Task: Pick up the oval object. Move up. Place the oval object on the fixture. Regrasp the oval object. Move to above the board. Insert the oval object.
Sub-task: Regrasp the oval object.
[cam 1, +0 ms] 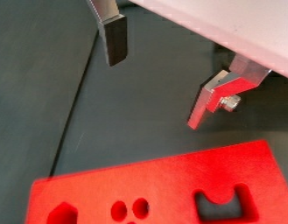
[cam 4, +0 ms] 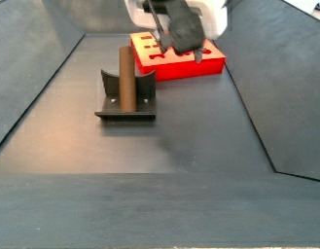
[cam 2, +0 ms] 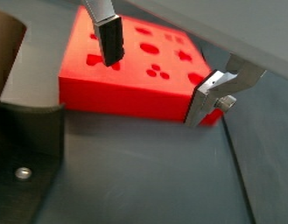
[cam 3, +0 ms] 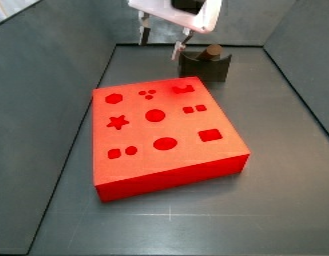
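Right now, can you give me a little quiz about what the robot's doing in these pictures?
1. True or false: the brown oval peg is leaning on the fixture.
2. The gripper hangs in the air near the fixture. Its jaws are: A) shut on the peg, B) open with nothing between them, C) shut on the board.
3. What colour is the board with the shaped holes?

Key: 1 true. 2 B. 3 red.
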### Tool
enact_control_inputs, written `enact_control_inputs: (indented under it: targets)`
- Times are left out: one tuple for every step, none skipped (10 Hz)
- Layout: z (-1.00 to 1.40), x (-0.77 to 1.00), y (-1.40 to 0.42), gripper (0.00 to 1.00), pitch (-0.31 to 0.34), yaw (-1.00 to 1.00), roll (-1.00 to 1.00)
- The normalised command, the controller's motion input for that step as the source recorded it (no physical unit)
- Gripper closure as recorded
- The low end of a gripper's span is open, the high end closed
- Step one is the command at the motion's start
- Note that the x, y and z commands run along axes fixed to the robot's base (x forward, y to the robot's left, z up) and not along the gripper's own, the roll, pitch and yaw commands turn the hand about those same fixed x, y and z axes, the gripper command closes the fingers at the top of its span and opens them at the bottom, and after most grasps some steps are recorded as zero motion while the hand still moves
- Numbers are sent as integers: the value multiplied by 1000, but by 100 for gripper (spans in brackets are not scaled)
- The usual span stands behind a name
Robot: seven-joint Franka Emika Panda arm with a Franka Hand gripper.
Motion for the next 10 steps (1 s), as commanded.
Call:
enact_control_inputs:
  targets:
    - [11,-47,-21,0,-234,-907,1000]
    - [7,-52,-18,0,-241,-908,1000]
    - [3,-47,-18,0,-249,-910,1000]
    - [0,-44,-13,0,-251,-917,1000]
    - [1,-45,-16,0,-247,-922,1000]
    - [-4,-48,-13,0,-242,-931,1000]
    - [-9,-47,-5,0,-221,-946,1000]
    - [-9,-46,-11,0,-193,-959,1000]
    - [-2,-46,-5,0,-125,-983,1000]
    - [5,-41,-5,0,-78,-995,1000]
